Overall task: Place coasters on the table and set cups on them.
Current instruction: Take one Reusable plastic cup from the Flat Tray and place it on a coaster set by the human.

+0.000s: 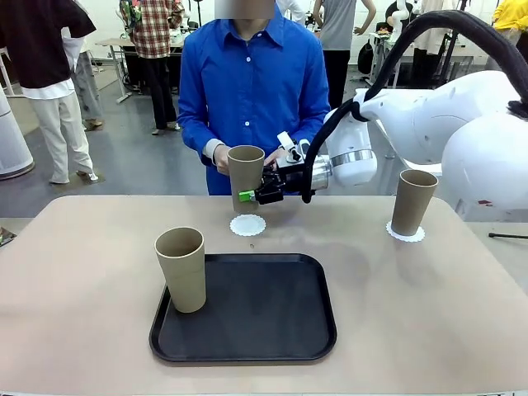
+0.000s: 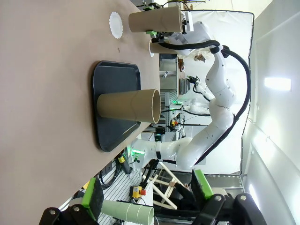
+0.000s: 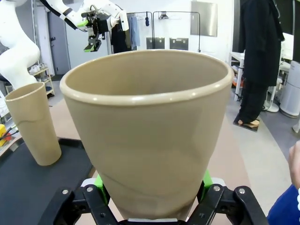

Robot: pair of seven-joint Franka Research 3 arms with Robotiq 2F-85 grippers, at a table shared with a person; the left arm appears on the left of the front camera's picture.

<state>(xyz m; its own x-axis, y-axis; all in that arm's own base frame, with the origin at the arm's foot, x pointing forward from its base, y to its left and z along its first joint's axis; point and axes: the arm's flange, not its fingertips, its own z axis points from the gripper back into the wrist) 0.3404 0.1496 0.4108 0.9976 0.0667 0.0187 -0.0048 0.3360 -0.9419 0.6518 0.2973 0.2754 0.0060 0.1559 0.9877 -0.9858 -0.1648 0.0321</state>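
My right gripper [image 1: 252, 195] is shut on a khaki cup [image 1: 245, 169], holding it upright just above a white coaster [image 1: 247, 224] on the beige table [image 1: 82, 272]. A person's hand [image 1: 220, 157] shows behind the cup, not touching it. In the right wrist view the held cup [image 3: 145, 131] sits between my green pads [image 3: 206, 179]. A second cup [image 1: 412, 200] stands on a coaster [image 1: 405, 234] at the right. The third cup [image 1: 181, 268] stands on the black tray's left part. My left gripper [image 2: 147, 197] hangs open and empty, off to the side of the table, and also shows far off [image 3: 93, 29].
The black tray [image 1: 264, 318] lies at the near middle of the table, bare apart from its one cup. The person in a blue shirt [image 1: 252, 82] stands at the far edge. My right arm [image 1: 429, 124] spans the far right above the table.
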